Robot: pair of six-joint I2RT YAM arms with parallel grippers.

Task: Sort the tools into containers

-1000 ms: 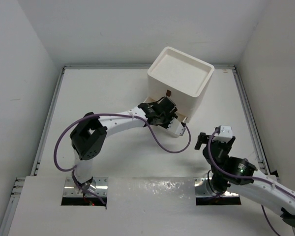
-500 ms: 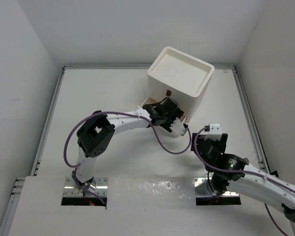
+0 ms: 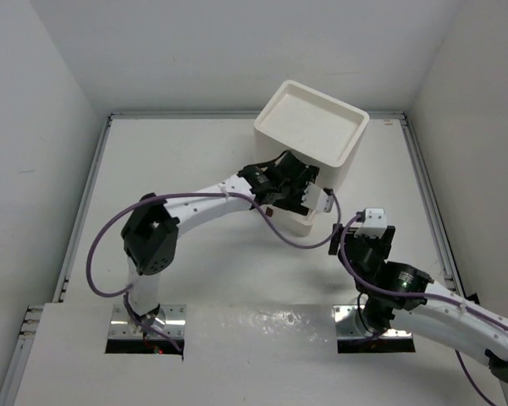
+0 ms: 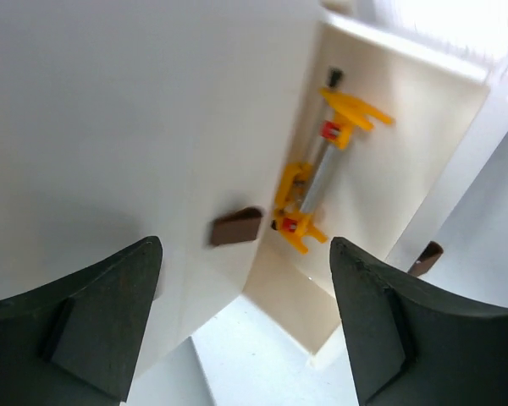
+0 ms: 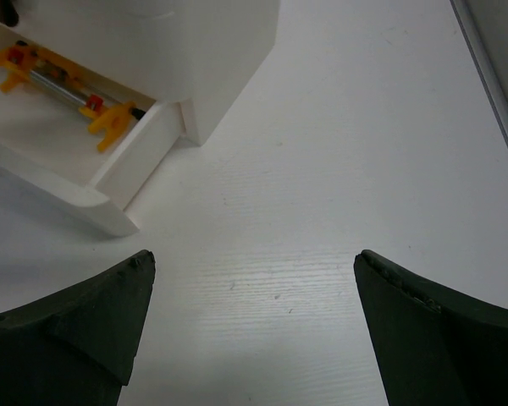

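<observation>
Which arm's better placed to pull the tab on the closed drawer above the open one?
Left: the left end effector, open, frames that tab; the right end effector hangs over the table, away from it.

The drawer (image 4: 398, 144) looks like smooth white plastic, the tool (image 4: 315, 173) in it has a shiny metal rod and yellow plastic bits, and the table (image 5: 347, 211) shows faint grain.

I count one white drawer unit (image 3: 311, 128), one open drawer (image 5: 140, 148), one yellow-and-red tool (image 4: 317, 173), two brown tabs (image 4: 235, 227) and two arms (image 3: 195, 207)
</observation>
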